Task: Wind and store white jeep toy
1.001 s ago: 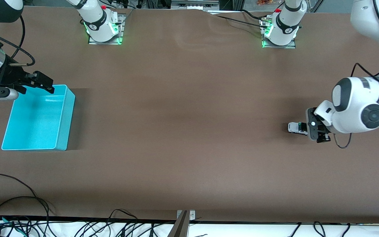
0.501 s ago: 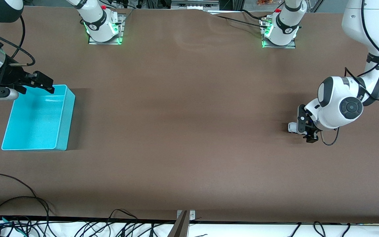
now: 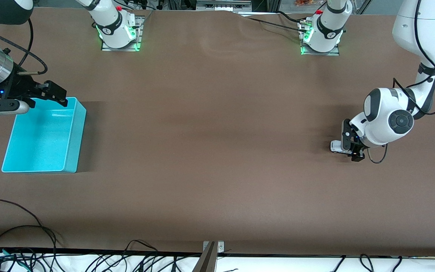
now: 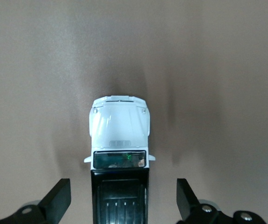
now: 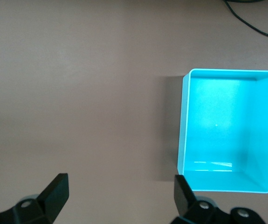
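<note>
The white jeep toy (image 3: 335,146) with a black roof stands on the brown table at the left arm's end. In the left wrist view the jeep (image 4: 119,158) lies between the two open fingers, which stand apart from its sides. My left gripper (image 3: 352,144) is low over the jeep's rear and open (image 4: 123,200). The turquoise bin (image 3: 43,136) stands empty at the right arm's end; it shows in the right wrist view (image 5: 229,130) too. My right gripper (image 3: 53,92) hangs open and empty over the bin's edge that is farthest from the front camera (image 5: 120,193).
The two arm bases (image 3: 118,30) (image 3: 321,36) stand along the table's edge farthest from the front camera. Cables (image 3: 17,234) lie along the edge nearest to it. A wide stretch of brown table (image 3: 210,132) lies between the bin and the jeep.
My left gripper has come down over the jeep and straddles its rear, hiding most of it in the front view. My right gripper has barely moved.
</note>
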